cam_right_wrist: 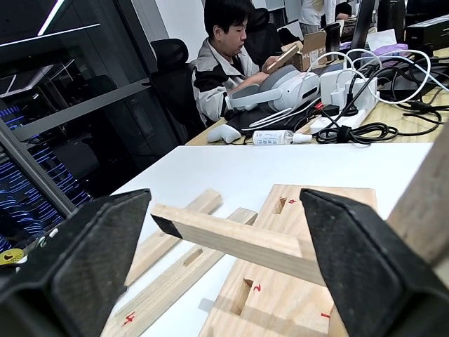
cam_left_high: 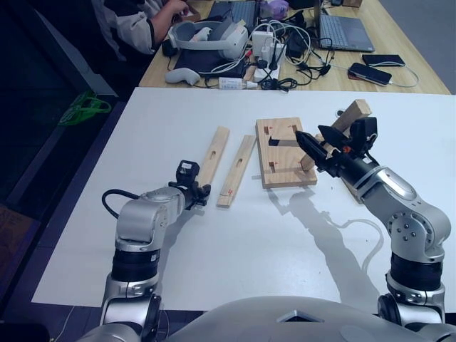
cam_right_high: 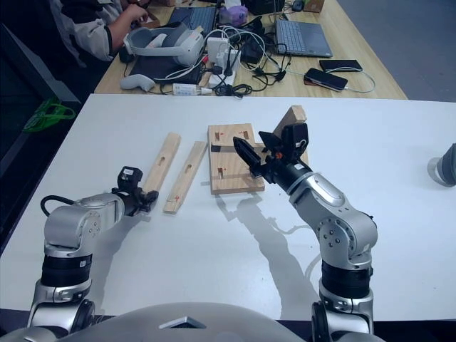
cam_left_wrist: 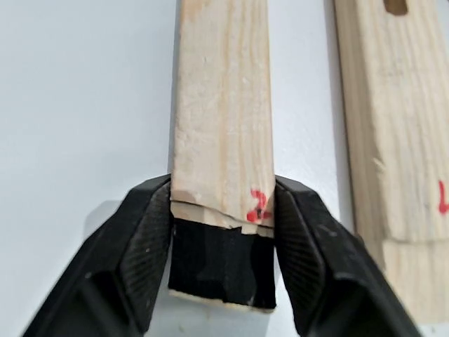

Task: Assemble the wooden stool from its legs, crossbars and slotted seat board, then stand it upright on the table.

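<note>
Left pincer (cam_left_wrist: 223, 203) clamps a leg (cam_left_wrist: 221, 105) by its black end; right pincer (cam_right_wrist: 224, 202) gapes empty in front of a crossbar (cam_right_wrist: 238, 242).

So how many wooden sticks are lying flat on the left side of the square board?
2. One leg has its near end between the left gripper's fingers; the other leg lies beside it, closer to the seat board. None look hidden there.

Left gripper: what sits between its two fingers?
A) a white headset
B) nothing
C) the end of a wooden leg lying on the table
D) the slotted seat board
C: the left gripper pinches both sides of the wooden leg at its black-taped end, on the table.
</note>
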Controlling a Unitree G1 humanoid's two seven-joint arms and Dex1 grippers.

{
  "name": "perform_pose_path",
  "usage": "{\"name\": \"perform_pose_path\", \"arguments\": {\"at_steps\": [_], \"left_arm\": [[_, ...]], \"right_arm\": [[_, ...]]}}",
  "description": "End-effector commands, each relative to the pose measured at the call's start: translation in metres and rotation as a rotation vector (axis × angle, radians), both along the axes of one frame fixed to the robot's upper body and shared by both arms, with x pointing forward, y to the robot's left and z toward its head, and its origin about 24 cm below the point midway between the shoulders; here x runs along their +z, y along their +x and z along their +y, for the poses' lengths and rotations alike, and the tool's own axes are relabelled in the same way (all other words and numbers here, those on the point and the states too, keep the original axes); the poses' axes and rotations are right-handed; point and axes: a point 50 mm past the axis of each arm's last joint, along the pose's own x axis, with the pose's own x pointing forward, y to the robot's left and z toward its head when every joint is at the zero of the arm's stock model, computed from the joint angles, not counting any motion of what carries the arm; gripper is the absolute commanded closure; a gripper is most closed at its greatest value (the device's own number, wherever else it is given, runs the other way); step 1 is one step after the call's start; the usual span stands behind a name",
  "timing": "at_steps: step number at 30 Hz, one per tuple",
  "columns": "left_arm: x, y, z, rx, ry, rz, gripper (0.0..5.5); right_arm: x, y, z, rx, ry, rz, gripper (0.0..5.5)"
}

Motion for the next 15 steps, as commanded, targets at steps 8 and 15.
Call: {"name": "perform_pose_path", "arguments": {"at_steps": [8, 15], "left_arm": [[0.082, 0.056, 0.009, 0.101, 0.058, -0.497, 3.45], [0.133, 0.069, 0.001, 0.123, 0.018, -0.821, 3.45]], "right_arm": [[0.013, 0.009, 0.007, -0.002, 0.042, -0.038, 1.50], [0.037, 0.020, 0.018, 0.025, 0.126, -0.076, 1.50]]}}
